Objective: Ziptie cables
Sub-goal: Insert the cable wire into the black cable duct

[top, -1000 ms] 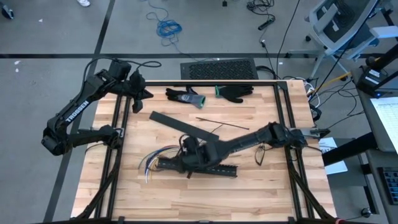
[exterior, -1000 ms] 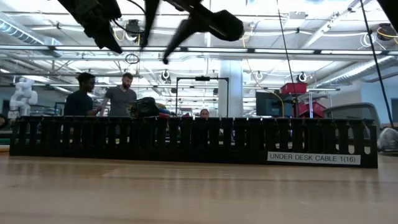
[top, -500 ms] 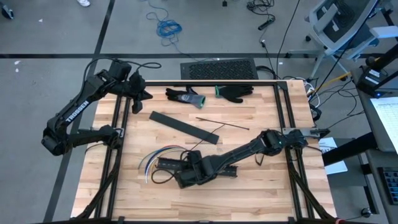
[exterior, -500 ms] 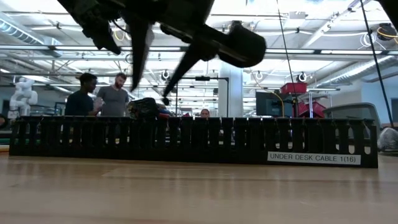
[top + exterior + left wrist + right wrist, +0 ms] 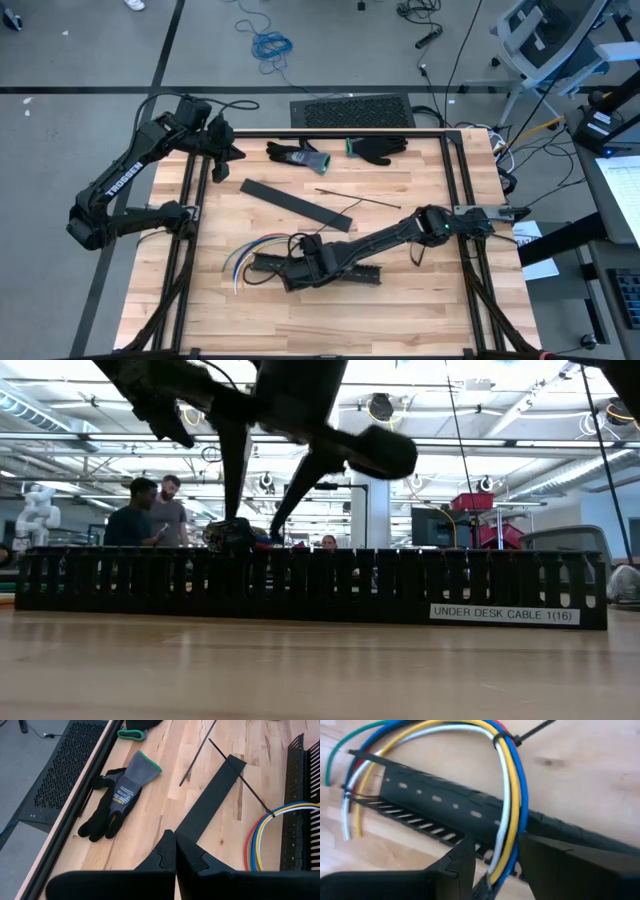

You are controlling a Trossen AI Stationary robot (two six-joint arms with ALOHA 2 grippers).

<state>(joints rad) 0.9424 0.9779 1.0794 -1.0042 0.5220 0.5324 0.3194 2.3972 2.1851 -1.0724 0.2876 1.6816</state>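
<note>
The cables [image 5: 255, 248] are a bundle of blue, yellow, white, red and green wires. They arch over the left end of a long black slotted duct [image 5: 365, 272] near the table's middle. A black zip tie [image 5: 501, 740] circles them. My right gripper [image 5: 497, 842] hangs over the duct, pointing steeply down. It is open, with one finger on each side of the bundle [image 5: 506, 820]; a gap shows between the white wire and one finger. My left gripper [image 5: 232, 152] waits shut at the far left corner.
A flat black strip [image 5: 295, 203] and a loose black zip tie [image 5: 360, 200] lie beyond the duct. Two dark gloves [image 5: 298, 155] [image 5: 378, 148] lie at the far edge. Black frame rails run along the table's sides. People [image 5: 150, 510] stand in the room behind.
My right gripper has come down toward the duct and cables, moved a little toward the near edge, and rolled about its own axis. Its finger gap looks unchanged. The cables and duct have stayed where they were.
</note>
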